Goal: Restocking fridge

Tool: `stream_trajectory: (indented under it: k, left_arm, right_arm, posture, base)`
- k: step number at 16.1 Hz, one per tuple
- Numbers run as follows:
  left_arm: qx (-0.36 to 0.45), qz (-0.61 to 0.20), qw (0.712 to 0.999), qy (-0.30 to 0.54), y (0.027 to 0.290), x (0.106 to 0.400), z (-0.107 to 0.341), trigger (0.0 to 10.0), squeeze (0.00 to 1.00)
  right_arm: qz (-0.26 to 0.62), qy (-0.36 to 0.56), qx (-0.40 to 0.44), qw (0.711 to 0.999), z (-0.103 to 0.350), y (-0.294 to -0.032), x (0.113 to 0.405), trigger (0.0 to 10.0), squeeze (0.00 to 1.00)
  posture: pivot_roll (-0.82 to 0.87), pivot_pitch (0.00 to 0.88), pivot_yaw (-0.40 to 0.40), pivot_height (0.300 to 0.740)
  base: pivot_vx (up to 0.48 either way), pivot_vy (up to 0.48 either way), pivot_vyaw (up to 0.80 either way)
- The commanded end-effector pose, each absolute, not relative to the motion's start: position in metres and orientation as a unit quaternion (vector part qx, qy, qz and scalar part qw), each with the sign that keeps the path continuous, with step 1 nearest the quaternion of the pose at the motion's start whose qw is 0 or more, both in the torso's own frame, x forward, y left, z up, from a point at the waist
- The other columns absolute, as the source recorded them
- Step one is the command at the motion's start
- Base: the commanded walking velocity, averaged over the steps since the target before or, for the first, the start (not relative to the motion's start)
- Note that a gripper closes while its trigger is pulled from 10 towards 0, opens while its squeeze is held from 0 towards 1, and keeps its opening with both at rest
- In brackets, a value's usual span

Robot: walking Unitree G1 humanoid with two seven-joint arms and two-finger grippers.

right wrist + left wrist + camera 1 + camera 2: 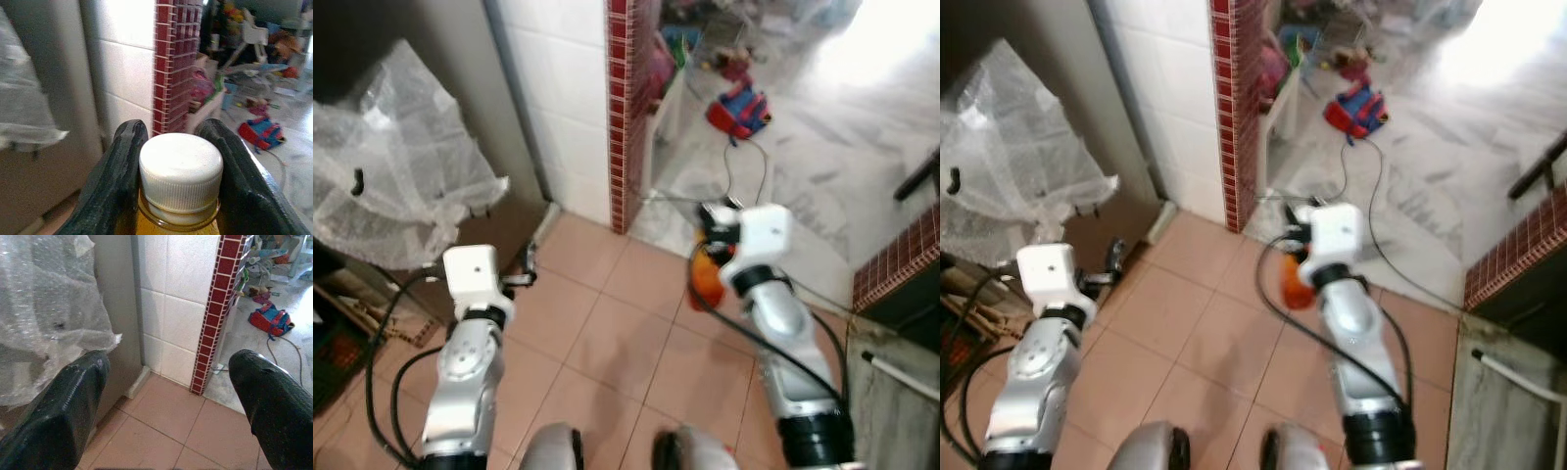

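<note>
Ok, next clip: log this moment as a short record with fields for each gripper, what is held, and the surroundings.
right gripper: shut on the orange bottle with a white ribbed screw cap, fingers at the neck
left gripper: open, nothing between the fingers
floor: terracotta floor tiles
nearby: clear bubble wrap sheet on the robot's left; red brick-tiled wall edge ahead
beyond: red and blue bag on a pale floor

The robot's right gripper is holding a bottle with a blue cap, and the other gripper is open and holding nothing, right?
Almost. The cap is white, not blue; the right wrist view shows it clearly between the right gripper's black fingers, on top of a bottle of yellowish liquid. The rest holds: the left gripper is open and holding nothing.
</note>
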State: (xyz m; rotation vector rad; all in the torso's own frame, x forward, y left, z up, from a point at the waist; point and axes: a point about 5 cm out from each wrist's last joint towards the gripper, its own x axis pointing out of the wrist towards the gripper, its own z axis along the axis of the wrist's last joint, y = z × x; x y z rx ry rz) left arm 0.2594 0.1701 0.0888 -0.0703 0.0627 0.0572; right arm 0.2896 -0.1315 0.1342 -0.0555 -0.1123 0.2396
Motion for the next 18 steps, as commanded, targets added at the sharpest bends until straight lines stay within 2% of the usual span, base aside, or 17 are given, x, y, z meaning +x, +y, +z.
stream_trajectory:
  k: [1, 3, 9, 12, 13, 15, 18]
  left_arm:
    - [-0.037, 0.030, 0.998, 0.036, 0.168, 0.259, 0.087, 10.0, 0.00]
    - [-0.055, 0.028, 0.997, 0.044, 0.167, 0.259, 0.086, 10.0, 0.00]
    - [-0.073, 0.019, 0.995, 0.059, 0.166, 0.258, 0.083, 10.0, 0.00]
    - [-0.077, 0.007, 0.995, 0.061, 0.166, 0.257, 0.083, 10.0, 0.00]
    - [-0.078, 0.003, 0.995, 0.061, 0.165, 0.256, 0.083, 10.0, 0.00]
    - [-0.071, 0.005, 0.995, 0.063, 0.166, 0.255, 0.082, 10.0, 0.00]
    - [-0.077, -0.001, 0.995, 0.065, 0.167, 0.255, 0.082, 10.0, 0.00]
  right_arm:
    - [0.108, -0.067, -0.047, 0.991, 0.140, -0.138, 0.290, 10.0, 0.00]
    - [0.088, -0.068, -0.067, 0.992, 0.141, -0.143, 0.291, 10.0, 0.00]
    - [0.087, -0.060, -0.072, 0.992, 0.138, -0.143, 0.290, 10.0, 0.00]
    - [0.038, -0.054, -0.085, 0.994, 0.134, -0.145, 0.292, 10.0, 0.00]
    - [0.068, -0.063, -0.069, 0.993, 0.133, -0.141, 0.290, 10.0, 0.00]
    - [0.045, -0.067, -0.129, 0.988, 0.134, -0.146, 0.292, 10.0, 0.00]
    - [0.095, -0.046, -0.036, 0.994, 0.130, -0.146, 0.286, 10.0, 0.00]
  posture:
    - [0.02, 0.090, 0.023, 0.740]
    - [0.02, 0.088, 0.024, 0.740]
    - [0.02, 0.093, 0.025, 0.740]
    - [0.02, 0.099, 0.029, 0.740]
    - [0.02, 0.101, 0.029, 0.740]
    - [0.02, 0.105, 0.031, 0.740]
    - [0.02, 0.108, 0.034, 0.740]
  base:
    - [0.000, 0.000, 0.00]
    - [0.000, 0.000, 0.00]
    - [0.000, 0.475, 0.00]
    - [0.000, 0.472, 0.00]
    - [0.000, 0.472, 0.00]
    - [0.000, 0.472, 0.00]
    - [0.000, 0.472, 0.00]
